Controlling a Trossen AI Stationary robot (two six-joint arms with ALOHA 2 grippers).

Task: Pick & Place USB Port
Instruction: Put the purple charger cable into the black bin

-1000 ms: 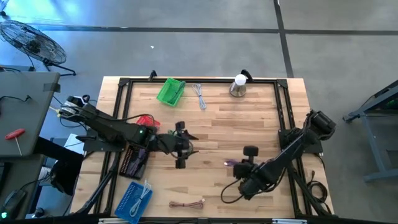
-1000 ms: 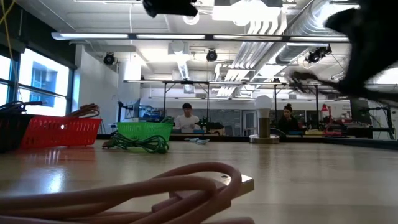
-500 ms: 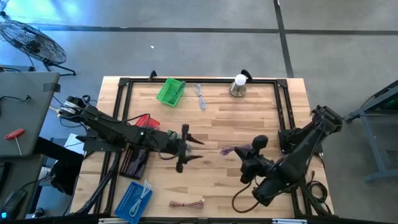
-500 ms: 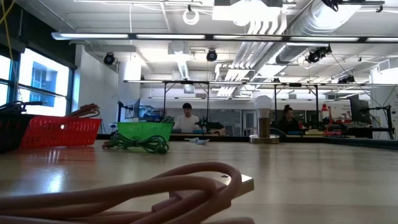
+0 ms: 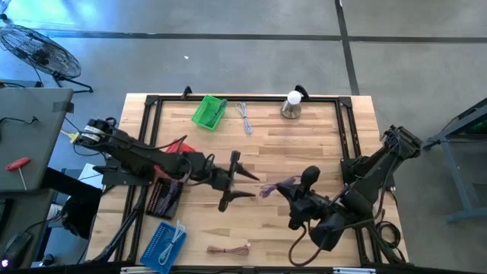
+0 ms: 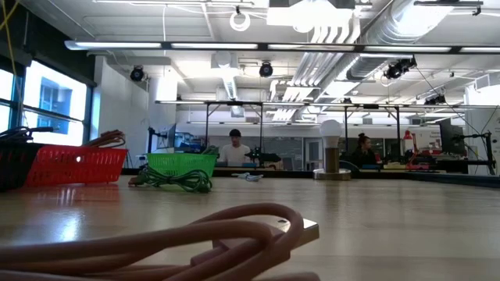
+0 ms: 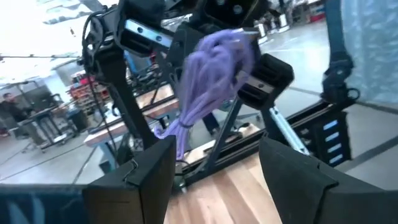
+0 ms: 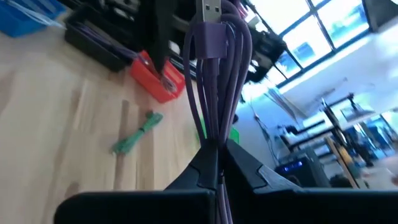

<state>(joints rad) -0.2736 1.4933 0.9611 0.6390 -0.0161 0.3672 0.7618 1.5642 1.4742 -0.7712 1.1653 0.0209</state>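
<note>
Because the purple cable (image 8: 217,74) has to change hands above the table, the right gripper (image 5: 283,186) holds it up in the air, fingers clamped on the lower part of the bundle so that the plug end stands free above them. The right wrist view shows this plainly: the coiled strands rise out of the closed fingers, bound by a band, with the metal plug (image 8: 209,10) on top. Facing it, near the middle of the table, the left gripper (image 5: 237,177) is spread wide, its two fingers apart like a fork; from its own wrist view the cable hangs just ahead, between and beyond the fingers, not yet touched. I judge this to be a handover, the open fingers aimed to take the free part of the bundle. Farther out lie the red basket (image 5: 176,147) and black tray (image 5: 163,197) at the left arm's side, the blue basket (image 5: 164,243) near the front edge, the green basket (image 5: 208,111) at the far edge, and a pink cable (image 5: 228,249) lying loose.
</note>
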